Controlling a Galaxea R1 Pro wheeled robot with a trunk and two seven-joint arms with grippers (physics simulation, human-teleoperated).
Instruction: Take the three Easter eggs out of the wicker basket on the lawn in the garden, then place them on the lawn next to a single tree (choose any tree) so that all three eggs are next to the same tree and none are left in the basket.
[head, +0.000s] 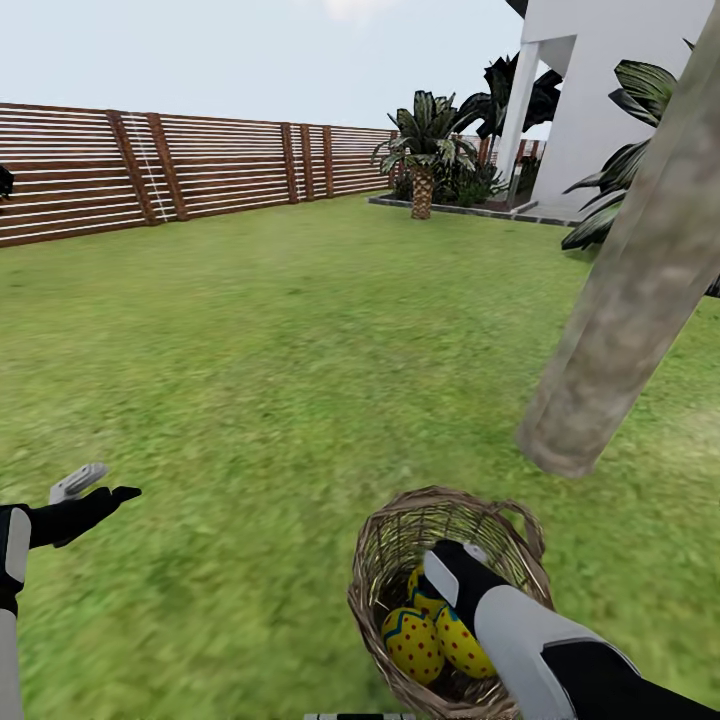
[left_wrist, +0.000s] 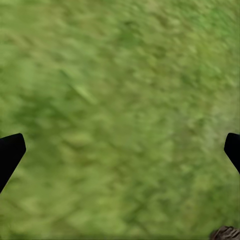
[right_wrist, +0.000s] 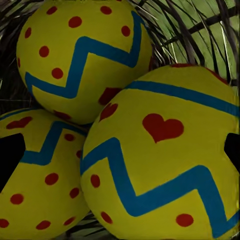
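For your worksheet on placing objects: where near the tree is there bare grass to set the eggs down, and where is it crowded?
Bare lawn stretches between the tree trunk's base and the wicker basket, and widely to the trunk's left toward the fence. Crowded: inside the basket, where three Easter eggs touch and the right gripper reaches in.

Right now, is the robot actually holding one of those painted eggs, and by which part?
Nothing is held. The right gripper is open inside the wicker basket over the eggs; the left gripper is open over grass.

The lawn (head: 260, 350) is wide, flat green grass. The wicker basket (head: 385, 560) sits on it, near the foot of the tree (head: 620, 320). A short palm (head: 424, 160) stands far behind the basket.
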